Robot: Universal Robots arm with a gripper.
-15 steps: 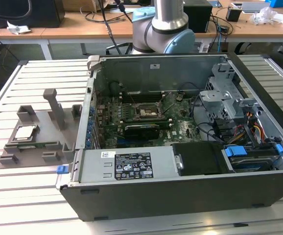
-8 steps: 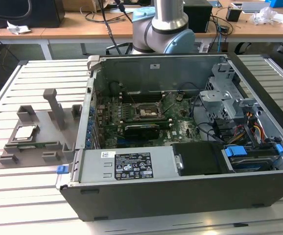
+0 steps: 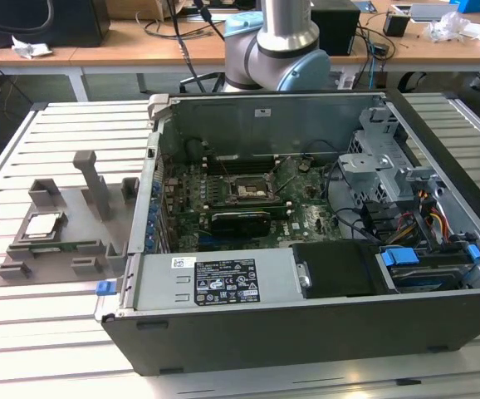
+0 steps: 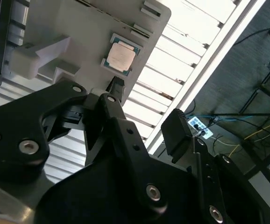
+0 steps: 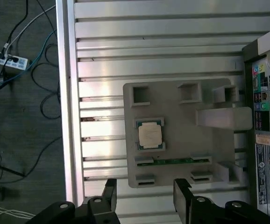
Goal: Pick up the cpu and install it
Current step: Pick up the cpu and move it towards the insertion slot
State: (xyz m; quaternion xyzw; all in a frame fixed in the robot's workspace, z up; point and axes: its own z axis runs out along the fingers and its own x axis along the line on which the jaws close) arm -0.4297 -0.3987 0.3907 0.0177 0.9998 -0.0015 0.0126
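While cpu (image 5: 150, 136) lies flat, silver face up, on fixture (image 5: 184, 140) | gripper (image 5: 145, 189) wide, empty

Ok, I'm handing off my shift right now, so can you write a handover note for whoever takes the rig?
Gripper: fingers open, holding nothing, aimed at the grey fixture.
Cpu: lying flat on the fixture, at the exterior view's left of the case, untouched.
Done: nothing that shows.
Left: pick-up, and install in the socket inside the case.
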